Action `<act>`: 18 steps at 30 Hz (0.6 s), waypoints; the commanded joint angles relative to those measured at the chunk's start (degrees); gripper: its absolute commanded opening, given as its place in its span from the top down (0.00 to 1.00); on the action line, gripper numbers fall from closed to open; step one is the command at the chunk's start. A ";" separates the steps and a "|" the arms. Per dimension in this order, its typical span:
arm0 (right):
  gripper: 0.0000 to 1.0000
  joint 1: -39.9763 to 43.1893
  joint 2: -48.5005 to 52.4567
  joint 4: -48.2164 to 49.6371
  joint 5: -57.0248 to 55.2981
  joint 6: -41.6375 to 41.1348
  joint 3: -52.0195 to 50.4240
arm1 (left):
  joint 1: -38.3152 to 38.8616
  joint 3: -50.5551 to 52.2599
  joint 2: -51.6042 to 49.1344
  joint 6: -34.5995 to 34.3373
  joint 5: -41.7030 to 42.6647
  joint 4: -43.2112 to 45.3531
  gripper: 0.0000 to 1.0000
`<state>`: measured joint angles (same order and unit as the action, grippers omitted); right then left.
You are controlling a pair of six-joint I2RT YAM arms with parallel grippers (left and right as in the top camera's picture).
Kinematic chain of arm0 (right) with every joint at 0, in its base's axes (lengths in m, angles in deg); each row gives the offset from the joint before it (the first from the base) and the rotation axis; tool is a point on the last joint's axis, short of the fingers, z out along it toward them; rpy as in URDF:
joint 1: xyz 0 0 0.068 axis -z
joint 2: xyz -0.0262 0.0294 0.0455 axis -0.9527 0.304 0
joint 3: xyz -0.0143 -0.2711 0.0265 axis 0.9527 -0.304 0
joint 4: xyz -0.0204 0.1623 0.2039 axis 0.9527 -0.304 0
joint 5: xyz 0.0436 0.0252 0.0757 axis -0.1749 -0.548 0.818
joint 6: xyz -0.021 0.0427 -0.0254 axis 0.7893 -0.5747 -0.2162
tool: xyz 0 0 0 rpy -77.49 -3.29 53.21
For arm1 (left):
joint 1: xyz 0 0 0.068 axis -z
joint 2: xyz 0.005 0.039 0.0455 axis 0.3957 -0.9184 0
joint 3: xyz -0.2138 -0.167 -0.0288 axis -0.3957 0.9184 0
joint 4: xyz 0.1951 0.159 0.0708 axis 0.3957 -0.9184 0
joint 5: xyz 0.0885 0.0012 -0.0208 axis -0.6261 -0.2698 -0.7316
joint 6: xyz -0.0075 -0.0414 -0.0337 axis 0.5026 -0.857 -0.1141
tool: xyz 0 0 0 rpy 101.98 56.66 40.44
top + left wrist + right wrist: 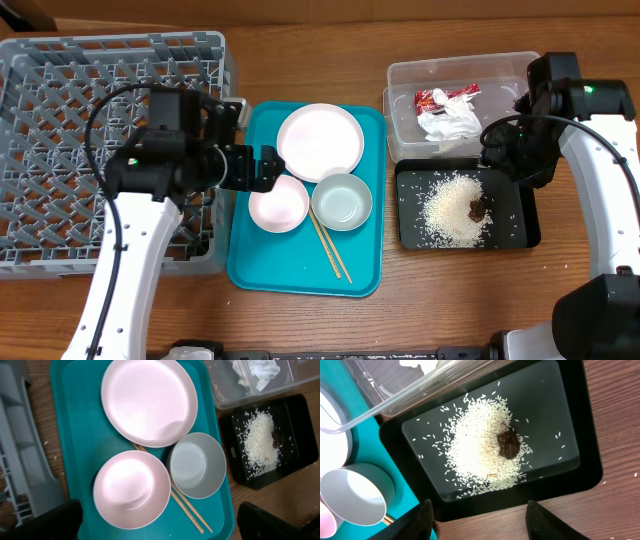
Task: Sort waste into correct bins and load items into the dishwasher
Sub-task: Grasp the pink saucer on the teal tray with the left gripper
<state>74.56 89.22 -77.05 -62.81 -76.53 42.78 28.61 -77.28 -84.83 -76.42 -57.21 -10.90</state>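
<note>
On the teal tray lie a white plate, a pink bowl, a pale bowl and two chopsticks. My left gripper hovers open over the pink bowl, its fingers wide apart and empty. The clear tub holds the red wrapper and the napkin. The black tray holds rice and a brown scrap. My right gripper is open and empty above that tray's edge. The cup is out of view.
The grey dish rack stands at the left, touching the teal tray's left side. The clear tub and black tray sit close together right of the teal tray. Bare wooden table lies along the front edge.
</note>
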 commanded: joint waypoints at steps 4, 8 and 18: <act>0.37 0.07 -1.86 0.35 0.35 0.20 0.61 | 9.60 -0.31 -7.56 1.36 -10.73 -1.27 0.06; 0.37 0.07 -1.86 0.37 0.33 0.20 0.61 | 17.09 -0.31 -14.91 2.60 -16.81 -1.79 0.09; 0.37 0.07 -1.86 0.35 0.33 0.20 0.61 | 22.51 -0.31 -28.41 2.32 -21.07 -5.05 0.31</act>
<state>74.56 89.22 -76.92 -62.75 -76.55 42.78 50.73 -77.28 -110.25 -74.76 -76.64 -15.55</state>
